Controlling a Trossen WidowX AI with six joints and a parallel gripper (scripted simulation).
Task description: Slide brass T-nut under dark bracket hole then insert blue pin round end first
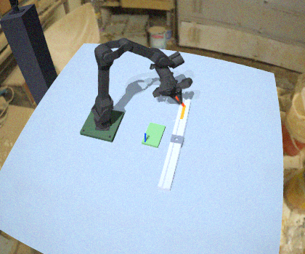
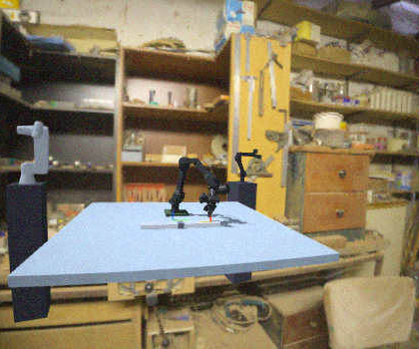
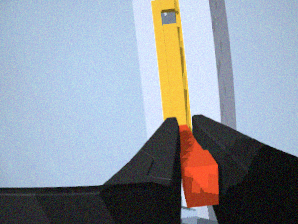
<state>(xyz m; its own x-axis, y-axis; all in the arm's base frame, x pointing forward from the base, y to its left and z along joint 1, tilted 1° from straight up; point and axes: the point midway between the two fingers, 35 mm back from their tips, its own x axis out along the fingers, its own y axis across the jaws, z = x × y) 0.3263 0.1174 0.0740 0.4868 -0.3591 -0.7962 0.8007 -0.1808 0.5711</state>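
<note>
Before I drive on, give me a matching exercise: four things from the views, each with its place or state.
1. orange handle
2. brass T-nut
3. blue pin
4. dark grey bracket

A. stands at the green tray
B. sits across the aluminum rail, partway along
C. gripped by the end effector
D. extends from the handle's lower end

1-C; 2-D; 3-A; 4-B

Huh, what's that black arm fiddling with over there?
Its claw is closed on the orange handle of a brass-coloured nut, which is at one end of the pale metal rail. The dark bracket sits farther along the rail, and the nut isn't under it yet. A blue pin stands in the green tray, for a later step.
</note>
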